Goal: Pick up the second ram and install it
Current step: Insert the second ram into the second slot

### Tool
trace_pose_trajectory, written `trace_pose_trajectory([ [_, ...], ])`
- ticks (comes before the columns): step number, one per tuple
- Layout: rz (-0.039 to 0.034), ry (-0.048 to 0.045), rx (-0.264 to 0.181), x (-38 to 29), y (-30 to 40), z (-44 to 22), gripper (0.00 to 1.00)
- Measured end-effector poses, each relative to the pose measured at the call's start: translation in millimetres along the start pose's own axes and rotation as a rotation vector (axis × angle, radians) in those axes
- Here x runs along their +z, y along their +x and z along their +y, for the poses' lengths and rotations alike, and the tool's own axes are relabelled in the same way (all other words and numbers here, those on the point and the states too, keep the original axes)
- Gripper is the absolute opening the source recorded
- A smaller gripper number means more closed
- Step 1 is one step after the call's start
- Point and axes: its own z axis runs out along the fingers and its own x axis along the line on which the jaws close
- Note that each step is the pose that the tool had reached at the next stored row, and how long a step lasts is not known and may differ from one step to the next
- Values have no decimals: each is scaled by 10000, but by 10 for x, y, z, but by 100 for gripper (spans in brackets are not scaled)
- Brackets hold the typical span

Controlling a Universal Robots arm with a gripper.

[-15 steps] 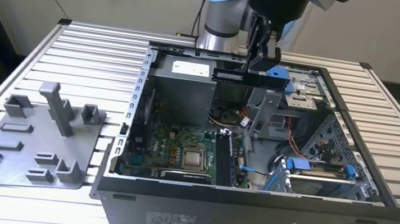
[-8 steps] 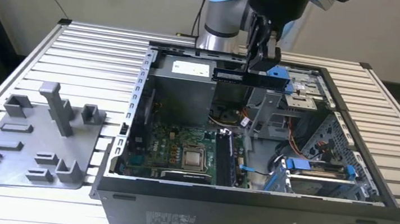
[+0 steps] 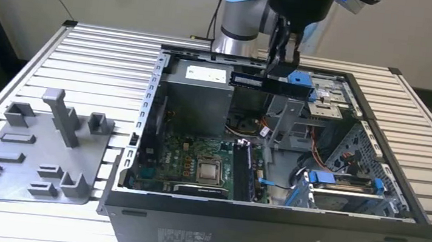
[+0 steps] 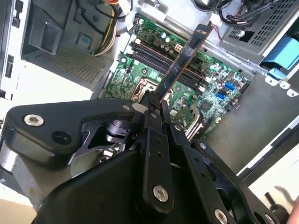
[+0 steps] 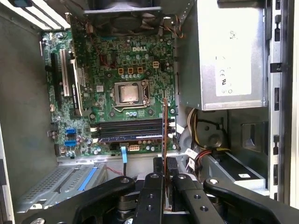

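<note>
Gripper [image 3: 276, 77] clamped on the second ram [image 3: 273, 85], which hangs level in the air over the far part of the open computer case [image 3: 268, 240], well above the motherboard [image 3: 194, 167] on the case floor. In both wrist views the second ram [image 4: 183, 56] [image 5: 165, 123] juts out from the gripper toward the board's long memory slots [image 5: 131, 129]. At the exterior view's left, a grey holder tray [image 3: 32, 167] rests on the slatted surface [image 3: 92, 64].
</note>
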Motion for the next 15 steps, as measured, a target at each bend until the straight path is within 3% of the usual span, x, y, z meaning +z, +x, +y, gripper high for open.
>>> trace_pose_trajectory([
  [8,4,34,1288,1,0,0,14],
  [15,5,53,2045,1,0,0,14],
])
